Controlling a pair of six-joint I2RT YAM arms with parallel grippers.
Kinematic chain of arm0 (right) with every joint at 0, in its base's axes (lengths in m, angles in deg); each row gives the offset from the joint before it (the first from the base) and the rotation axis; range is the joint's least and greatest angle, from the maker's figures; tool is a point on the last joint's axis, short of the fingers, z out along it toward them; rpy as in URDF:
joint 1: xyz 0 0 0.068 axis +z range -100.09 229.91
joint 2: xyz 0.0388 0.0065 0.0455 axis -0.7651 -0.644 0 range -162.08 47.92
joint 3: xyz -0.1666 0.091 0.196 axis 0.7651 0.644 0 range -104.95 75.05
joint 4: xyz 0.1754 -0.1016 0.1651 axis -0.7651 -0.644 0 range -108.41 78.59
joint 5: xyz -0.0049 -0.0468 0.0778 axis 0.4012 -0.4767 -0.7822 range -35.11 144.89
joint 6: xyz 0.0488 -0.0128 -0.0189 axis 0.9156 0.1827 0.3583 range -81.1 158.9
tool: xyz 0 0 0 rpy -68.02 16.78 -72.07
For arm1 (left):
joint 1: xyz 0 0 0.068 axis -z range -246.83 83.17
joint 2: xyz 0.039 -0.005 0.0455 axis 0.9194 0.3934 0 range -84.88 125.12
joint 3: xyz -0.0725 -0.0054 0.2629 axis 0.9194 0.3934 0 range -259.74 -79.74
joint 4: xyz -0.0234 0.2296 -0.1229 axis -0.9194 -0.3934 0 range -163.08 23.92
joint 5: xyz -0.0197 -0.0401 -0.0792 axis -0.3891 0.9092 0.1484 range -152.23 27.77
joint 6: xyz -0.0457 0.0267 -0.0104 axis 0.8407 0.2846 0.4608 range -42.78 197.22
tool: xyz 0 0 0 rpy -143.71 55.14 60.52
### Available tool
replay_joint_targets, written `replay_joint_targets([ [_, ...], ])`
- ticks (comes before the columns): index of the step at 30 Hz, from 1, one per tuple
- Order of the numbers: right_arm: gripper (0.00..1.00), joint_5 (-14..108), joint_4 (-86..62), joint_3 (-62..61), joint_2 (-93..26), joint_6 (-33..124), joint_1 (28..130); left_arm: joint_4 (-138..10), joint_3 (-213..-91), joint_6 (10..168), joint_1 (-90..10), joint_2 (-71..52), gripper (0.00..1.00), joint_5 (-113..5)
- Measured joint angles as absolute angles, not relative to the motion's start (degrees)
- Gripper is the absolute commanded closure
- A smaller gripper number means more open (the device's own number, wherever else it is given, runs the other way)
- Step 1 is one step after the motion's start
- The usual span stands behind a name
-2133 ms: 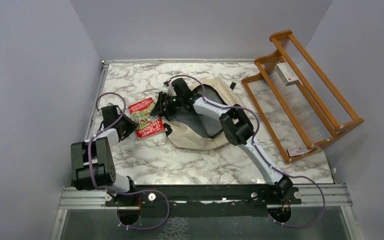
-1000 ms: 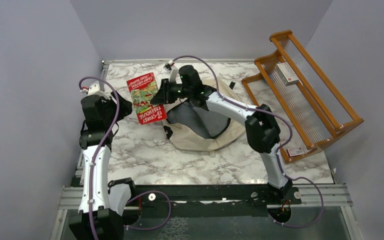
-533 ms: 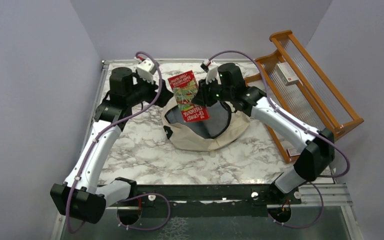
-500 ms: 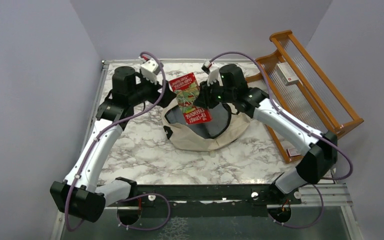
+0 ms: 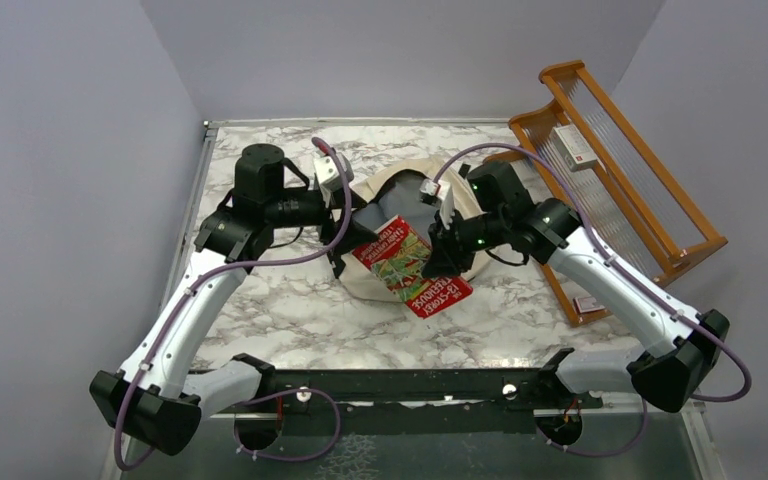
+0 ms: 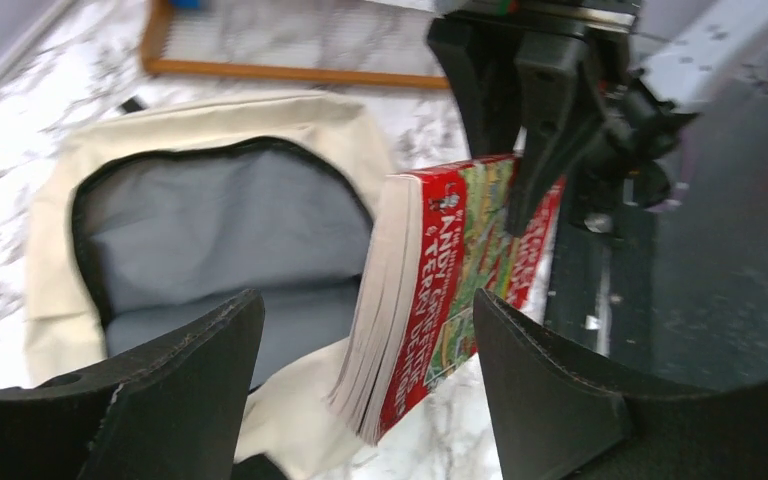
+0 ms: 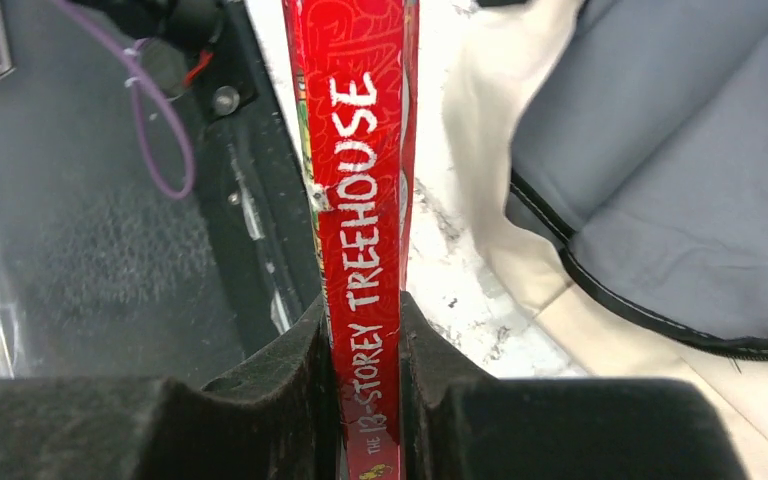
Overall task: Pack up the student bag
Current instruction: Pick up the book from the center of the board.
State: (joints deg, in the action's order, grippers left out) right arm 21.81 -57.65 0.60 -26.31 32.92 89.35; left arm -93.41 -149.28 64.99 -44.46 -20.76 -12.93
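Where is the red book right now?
In the top view the book is held over the middle of the table, clamped by its spine in the right tool and tilted over the open bag's near edge.

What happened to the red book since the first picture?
The right gripper lifted the book off the table left of the bag, carried it over the opening, and now holds it tilted at the bag's near edge. The left gripper swung in to the bag's left side, open. The bag and rack stayed in place.
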Motion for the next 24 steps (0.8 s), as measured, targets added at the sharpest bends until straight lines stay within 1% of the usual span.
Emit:
replay_joint_targets([
  [5,0.99,15.4,-58.9,0.7,-24.2,29.3,89.4,-93.7,-147.4,66.8,-43.0,-22.0,0.24,-4.7],
  [7,1.00,13.6,-59.1,0.7,-24.3,28.2,89.4,-93.7,-146.8,67.5,-42.0,-21.8,0.26,-3.3],
  [11,1.00,11.0,-59.7,0.2,-24.8,26.3,89.4,-94.2,-146.1,68.9,-39.3,-21.2,0.40,-1.3],
  [18,1.00,9.2,-61.6,-2.6,-26.1,23.5,89.4,-94.9,-145.6,70.4,-36.8,-19.9,0.59,-0.1],
  [20,1.00,9.2,-62.7,-4.3,-27.1,22.5,89.4,-95.7,-145.6,70.1,-35.7,-19.2,0.61,-0.1],
  [24,1.00,9.4,-66.3,-6.6,-28.7,20.5,89.4,-99.4,-146.8,68.3,-34.0,-16.9,0.63,-0.8],
])
